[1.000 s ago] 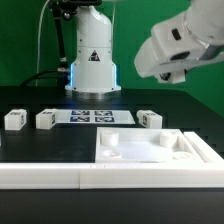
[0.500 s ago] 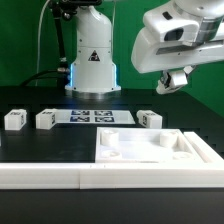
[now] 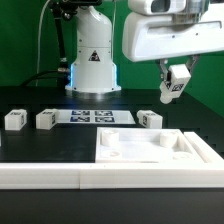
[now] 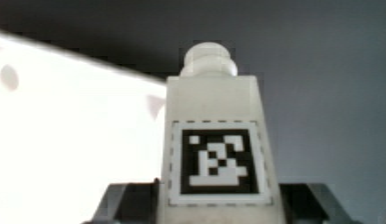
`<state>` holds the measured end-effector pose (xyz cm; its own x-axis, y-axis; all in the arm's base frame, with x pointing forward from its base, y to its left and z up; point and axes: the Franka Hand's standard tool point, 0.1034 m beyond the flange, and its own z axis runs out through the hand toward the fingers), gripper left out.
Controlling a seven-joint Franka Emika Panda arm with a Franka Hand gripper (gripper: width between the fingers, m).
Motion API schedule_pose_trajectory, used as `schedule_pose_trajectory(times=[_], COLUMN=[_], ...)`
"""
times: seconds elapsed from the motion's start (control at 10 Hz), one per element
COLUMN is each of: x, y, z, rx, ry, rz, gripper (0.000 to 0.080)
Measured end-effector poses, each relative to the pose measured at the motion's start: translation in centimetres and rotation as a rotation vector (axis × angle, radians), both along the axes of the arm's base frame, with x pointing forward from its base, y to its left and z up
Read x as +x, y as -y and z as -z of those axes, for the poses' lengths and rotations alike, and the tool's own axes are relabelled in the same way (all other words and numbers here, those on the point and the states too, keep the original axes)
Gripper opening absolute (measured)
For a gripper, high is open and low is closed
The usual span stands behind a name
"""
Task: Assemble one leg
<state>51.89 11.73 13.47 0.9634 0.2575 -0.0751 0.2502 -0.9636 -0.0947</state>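
Leg [image 3: 176,84] hangs in the air at the far right of the scene, clamped at one end by the gripper [image 3: 174,72], whose fingers are drawn narrow on it. Its long axis runs straight out from the fingers, downward and a little tilted. In the wrist view its round peg [image 4: 208,55] points away from the hand and the tag face looks at the camera. The white square top with raised rim [image 3: 206,150] lies below, nearer and slightly left, well apart. The coming move probably goes down toward it.
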Motion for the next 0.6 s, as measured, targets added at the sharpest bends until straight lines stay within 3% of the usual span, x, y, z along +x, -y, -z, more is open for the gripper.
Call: schedule_pose_trajectory(times=[0.4, 0.5, 0.6], x=[0.7, -0.6, -0.2], y=[0.5, 1.0, 1.2], z=[0.7, 1.8, 1.6], rx=[0.03, 0.032, 0.032], ry=[0.311, 0.349, 0.326], rz=[0.017, 0.027, 0.036], gripper=[0.0292, 0.0292, 0.0292])
